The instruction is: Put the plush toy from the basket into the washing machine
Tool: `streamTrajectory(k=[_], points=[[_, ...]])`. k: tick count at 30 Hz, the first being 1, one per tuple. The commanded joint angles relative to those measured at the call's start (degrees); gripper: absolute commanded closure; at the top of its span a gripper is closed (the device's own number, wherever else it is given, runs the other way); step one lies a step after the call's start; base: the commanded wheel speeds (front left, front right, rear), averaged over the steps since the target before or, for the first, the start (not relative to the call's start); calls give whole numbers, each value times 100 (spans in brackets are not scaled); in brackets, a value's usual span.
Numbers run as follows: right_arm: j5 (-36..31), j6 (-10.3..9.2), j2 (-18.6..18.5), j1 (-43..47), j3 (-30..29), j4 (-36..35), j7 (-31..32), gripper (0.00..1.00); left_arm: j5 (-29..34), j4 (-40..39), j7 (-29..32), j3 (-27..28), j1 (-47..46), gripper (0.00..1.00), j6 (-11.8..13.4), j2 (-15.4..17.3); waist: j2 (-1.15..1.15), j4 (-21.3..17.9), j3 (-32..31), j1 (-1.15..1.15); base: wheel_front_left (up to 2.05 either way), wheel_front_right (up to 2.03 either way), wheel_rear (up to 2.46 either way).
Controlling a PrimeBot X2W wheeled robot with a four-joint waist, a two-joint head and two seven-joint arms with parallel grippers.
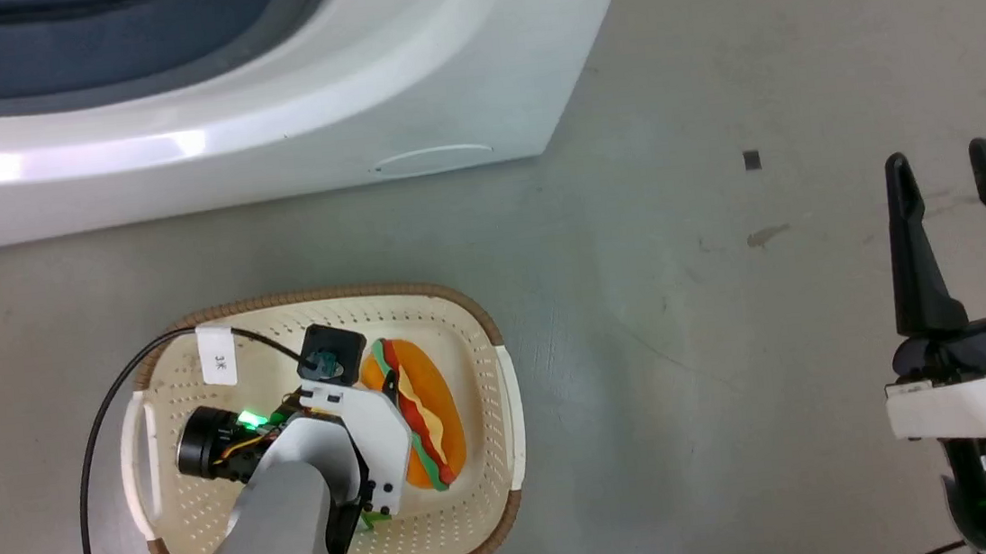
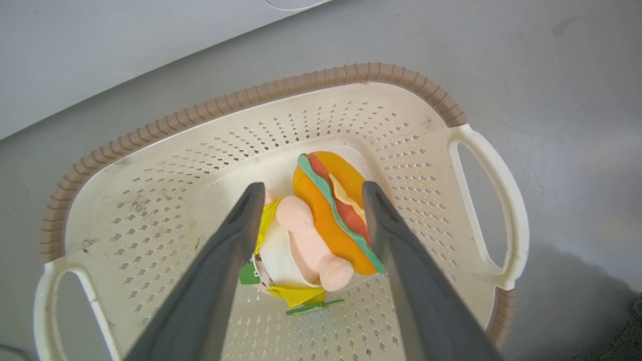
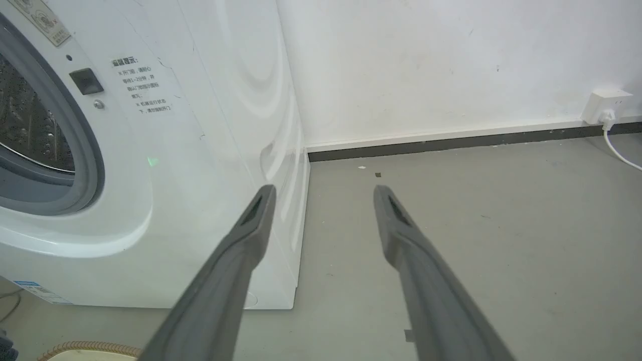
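Grey floor (image 1: 734, 335), white wall (image 3: 426, 60), cream basket (image 2: 351, 72)

White washing machine (image 1: 260, 109) across top, grey door ring partly in frame. Cream basket (image 1: 445, 526) with brown rim on grey floor (image 1: 689, 339) just below it. Left arm (image 1: 298, 504) reaches down into basket, fingers hidden under wrist. Hot dog plush toy (image 1: 428, 401) lies in basket, right of wrist. Black cable (image 1: 85, 497) loops over basket's left side, white paper tag (image 1: 217, 353) on it. Right gripper (image 1: 938, 157) lower right, fingers apart, over bare floor. Small dark mark (image 1: 751, 160) on floor.
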Motion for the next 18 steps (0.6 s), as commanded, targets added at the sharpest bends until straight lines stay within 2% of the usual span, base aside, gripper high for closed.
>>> streamTrajectory(k=[1,18], points=[[90,-2,-1,-144,-27,-73,-63,0,3,153,39,-55,-189,0,-17,28,0,-31,128,-1,0,0,0],[391,-3,-1,-458,-89,-381,-265,0,-136,1153,246,-478,-940,0,-36,141,0,-149,965,-1,0,0,0]])
